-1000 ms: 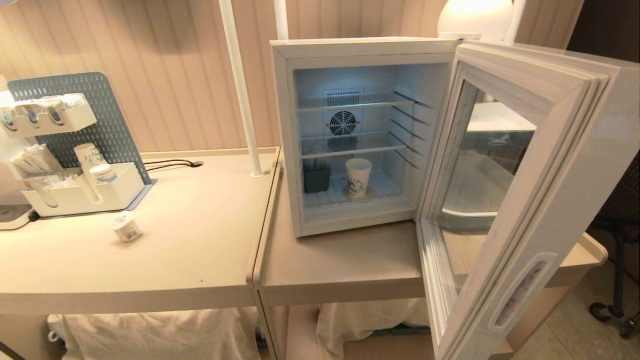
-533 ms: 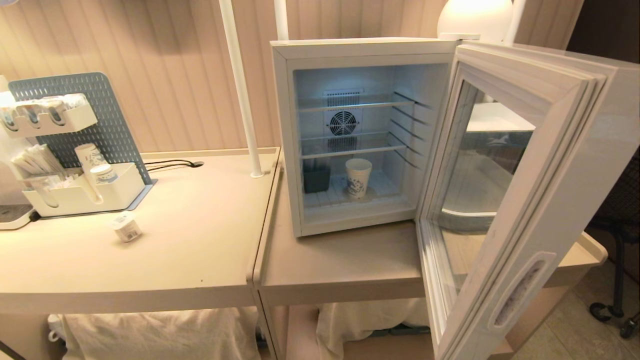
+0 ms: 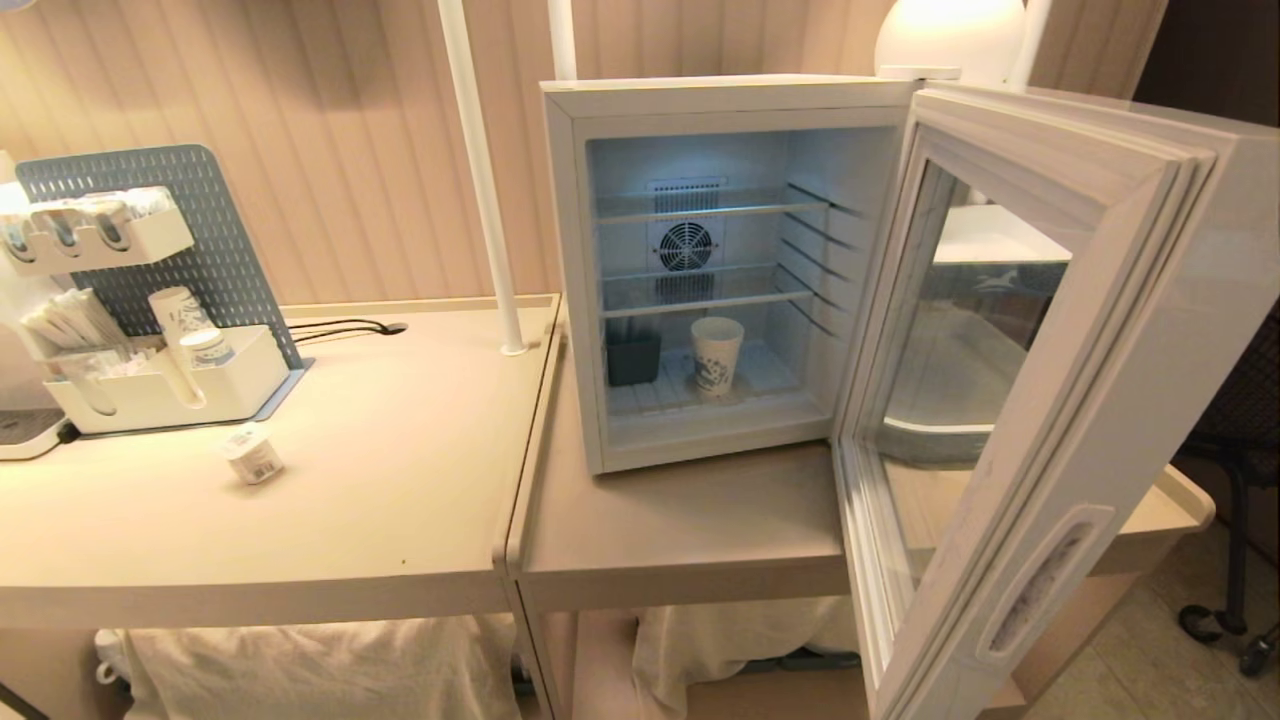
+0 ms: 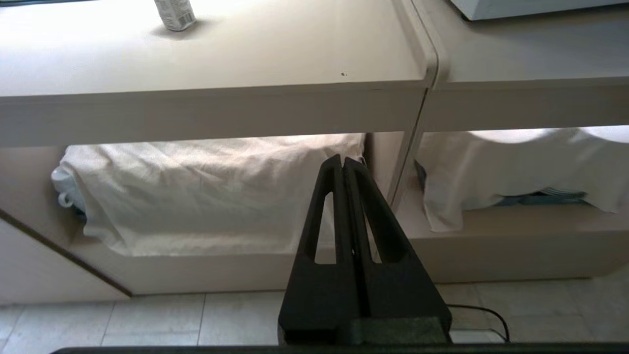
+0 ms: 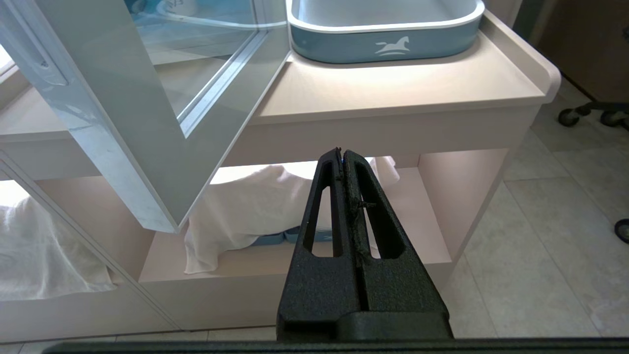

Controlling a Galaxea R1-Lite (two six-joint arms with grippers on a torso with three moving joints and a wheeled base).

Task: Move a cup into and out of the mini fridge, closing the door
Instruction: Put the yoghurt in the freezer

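The small squat white cup (image 3: 250, 455) stands on the left table, and its lower part shows as the cup (image 4: 174, 14) in the left wrist view. The white mini fridge (image 3: 700, 95) stands on the right table with its glass door (image 3: 1100, 330) swung wide open toward me. A taller paper cup with blue print (image 3: 716, 355) stands on the fridge floor. My left gripper (image 4: 342, 160) is shut and empty, low in front of the table edge. My right gripper (image 5: 340, 151) is shut and empty, below the open door (image 5: 123, 123). Neither arm shows in the head view.
A white organiser (image 3: 160, 390) with paper cups stands at the far left. A white pole (image 3: 480, 180) rises beside the fridge. A dark tub (image 3: 633, 358) sits inside the fridge. A blue-grey tray (image 5: 383, 29) lies behind the door. White cloth (image 4: 206, 191) covers the lower shelf.
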